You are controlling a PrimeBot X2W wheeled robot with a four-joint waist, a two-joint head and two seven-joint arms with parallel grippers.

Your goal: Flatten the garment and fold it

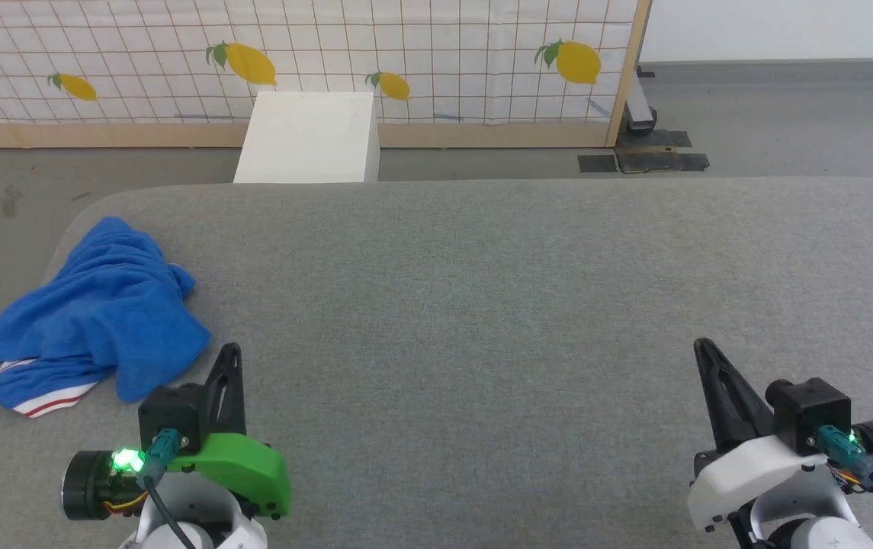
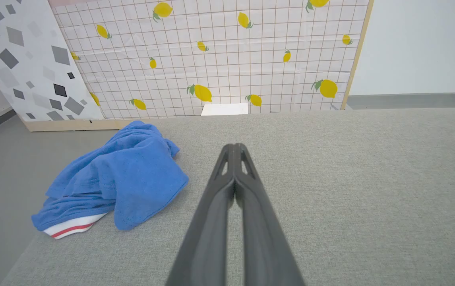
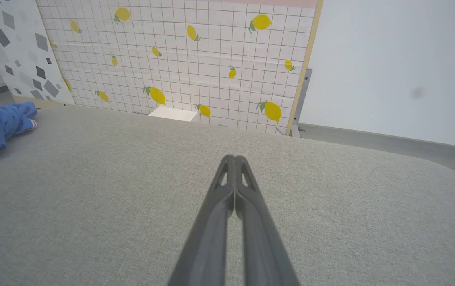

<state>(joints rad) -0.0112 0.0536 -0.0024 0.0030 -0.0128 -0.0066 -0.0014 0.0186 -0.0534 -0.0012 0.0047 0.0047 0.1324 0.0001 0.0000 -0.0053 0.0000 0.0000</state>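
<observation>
The bunched-up garment point(image 1: 93, 313) lies just left of the closed, empty left gripper point(image 1: 232, 352), far from the closed right gripper point(image 1: 703, 347), slanting away with its striped sleeve point(image 1: 43, 400) nearest the robot.

We are seeing a bright blue garment point(image 1: 101, 313) with a white, red-striped edge on the speckled grey tabletop point(image 1: 482, 305), a plain white box point(image 1: 306, 137), and a white grid-lined screen point(image 1: 444, 46) carrying yellow lemons with green leaves.
</observation>
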